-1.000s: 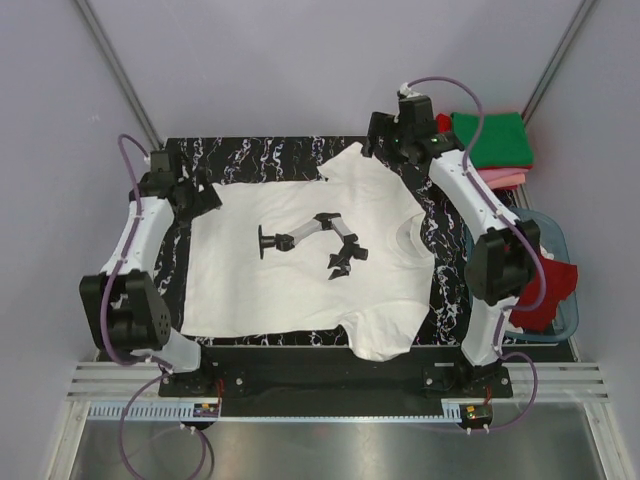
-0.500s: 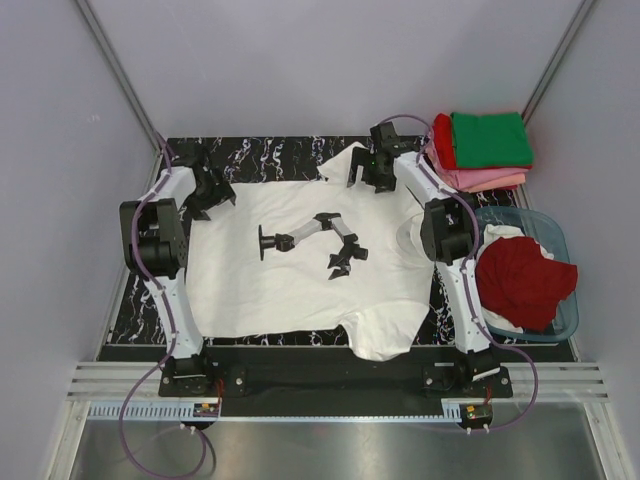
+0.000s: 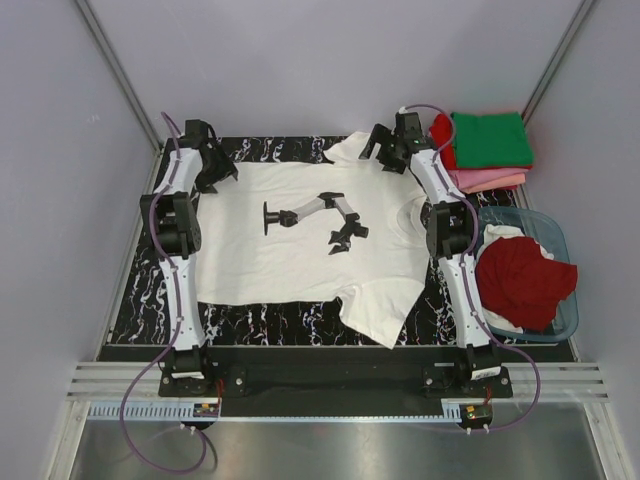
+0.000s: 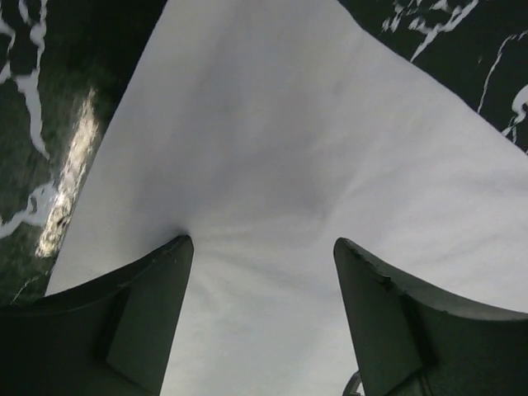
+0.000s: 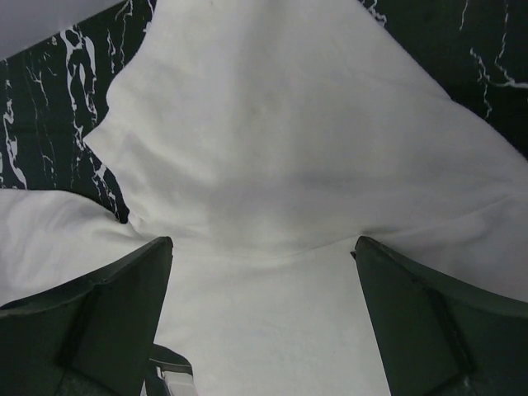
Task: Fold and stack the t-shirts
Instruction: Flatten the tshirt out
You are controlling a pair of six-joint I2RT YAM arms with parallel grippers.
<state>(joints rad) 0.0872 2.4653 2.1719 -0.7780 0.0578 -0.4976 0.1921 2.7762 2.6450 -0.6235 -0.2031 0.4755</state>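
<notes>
Seen from above, the white t-shirt (image 3: 300,250) lies spread print-up across the middle of the black worktop (image 3: 140,300). The left pincer (image 3: 215,172) is at its upper-left corner and the right pincer (image 3: 385,155) at its upper-right sleeve. In the left wrist view, the jaws stand apart, released, on puckered cloth. In the right wrist view, the jaws are wide apart over the rumpled sleeve, grasping nothing.
</notes>
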